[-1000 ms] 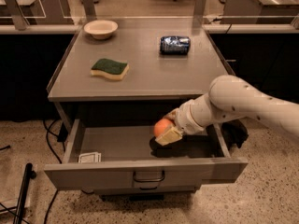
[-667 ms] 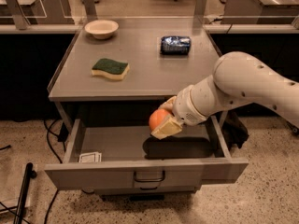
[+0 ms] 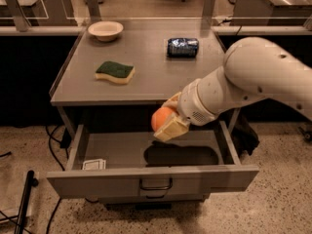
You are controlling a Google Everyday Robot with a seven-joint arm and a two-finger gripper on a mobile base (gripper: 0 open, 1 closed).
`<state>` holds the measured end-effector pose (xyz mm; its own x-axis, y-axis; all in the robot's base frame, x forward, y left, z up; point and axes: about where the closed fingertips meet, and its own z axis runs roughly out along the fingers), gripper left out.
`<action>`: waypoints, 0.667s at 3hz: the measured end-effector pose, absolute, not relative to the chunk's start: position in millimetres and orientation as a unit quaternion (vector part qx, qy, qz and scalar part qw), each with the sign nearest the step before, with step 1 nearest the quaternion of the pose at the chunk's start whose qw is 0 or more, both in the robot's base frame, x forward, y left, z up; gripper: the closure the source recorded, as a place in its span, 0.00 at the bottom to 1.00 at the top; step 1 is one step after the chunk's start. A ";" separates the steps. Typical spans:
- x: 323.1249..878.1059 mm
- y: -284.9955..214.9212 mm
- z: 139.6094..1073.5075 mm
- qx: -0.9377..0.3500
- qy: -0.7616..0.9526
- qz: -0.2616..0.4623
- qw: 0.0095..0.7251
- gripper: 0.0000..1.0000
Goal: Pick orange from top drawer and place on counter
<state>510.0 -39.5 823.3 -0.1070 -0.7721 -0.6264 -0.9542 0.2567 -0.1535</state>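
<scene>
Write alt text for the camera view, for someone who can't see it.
The robot's gripper holds the orange above the open top drawer, near the counter front edge. A sponge, bowl and dark can sit on it.

Cream tool (image 3: 166, 123) over the grey top drawer (image 3: 151, 178) clasps the vivid orange (image 3: 159, 116); green-yellow sponge (image 3: 115, 72) on grey desk (image 3: 151, 77).

The gripper (image 3: 168, 123), clasping the orange (image 3: 160, 117), hangs over the open top drawer (image 3: 97, 180) at the counter (image 3: 146, 82) lip; sponge (image 3: 114, 72), can (image 3: 183, 47) and bowl (image 3: 105, 30) stand farther back, front strip bare
</scene>
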 end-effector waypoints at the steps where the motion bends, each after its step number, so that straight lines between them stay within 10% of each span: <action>1: 520.4 -31.5 867.6 -0.606 0.717 0.113 0.325 1.00; 2: 552.2 -23.9 899.0 -0.621 0.700 0.087 0.341 1.00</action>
